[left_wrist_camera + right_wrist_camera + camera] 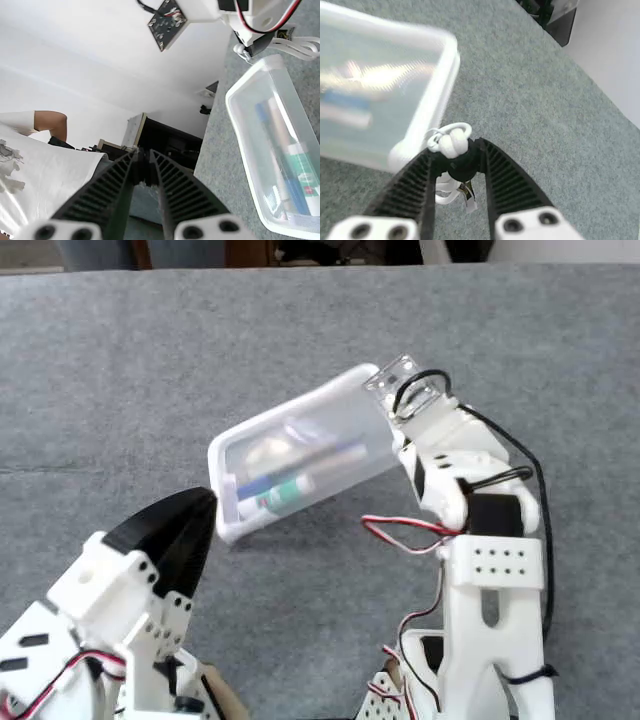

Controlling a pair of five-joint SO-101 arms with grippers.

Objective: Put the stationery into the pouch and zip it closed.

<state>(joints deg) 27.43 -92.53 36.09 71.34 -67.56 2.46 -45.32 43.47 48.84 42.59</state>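
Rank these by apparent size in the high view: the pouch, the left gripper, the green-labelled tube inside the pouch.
1. pouch
2. left gripper, though it may sit nearer the camera
3. green-labelled tube, clearly smallest

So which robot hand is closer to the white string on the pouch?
Right. The right gripper pinches the string; the left gripper sits at the far end of the pouch.

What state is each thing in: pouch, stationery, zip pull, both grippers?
pouch, on the table; zip open or shut unclear
stationery, inside the pouch
zip pull, at a pouch corner, clamped
right gripper, shut on the zip pull
left gripper, shut, tips by the pouch's other end; any grip unclear
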